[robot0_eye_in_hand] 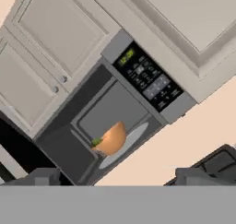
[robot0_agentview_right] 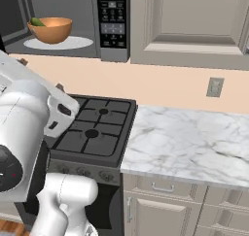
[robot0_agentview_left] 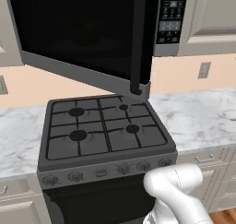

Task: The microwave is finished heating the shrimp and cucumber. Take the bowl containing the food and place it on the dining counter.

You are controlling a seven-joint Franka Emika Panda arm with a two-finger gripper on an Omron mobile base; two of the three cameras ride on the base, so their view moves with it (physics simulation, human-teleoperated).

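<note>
Dark end effector (robot0_eye_in_hand: 113,177) wide open, empty, bowl (robot0_eye_in_hand: 110,139) well apart

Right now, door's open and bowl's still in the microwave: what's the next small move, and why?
Probably advance the open gripper toward the round orange-tan bowl. In the hand view the bowl sits on the white turntable plate inside the open grey microwave, well ahead of the fingertips, with nothing between the gripper's jaws and a dark green cucumber at the bowl's rim.

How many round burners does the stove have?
4. On the stove top: back left burner, back right burner, front left burner, front right burner. None seem hidden.
</note>
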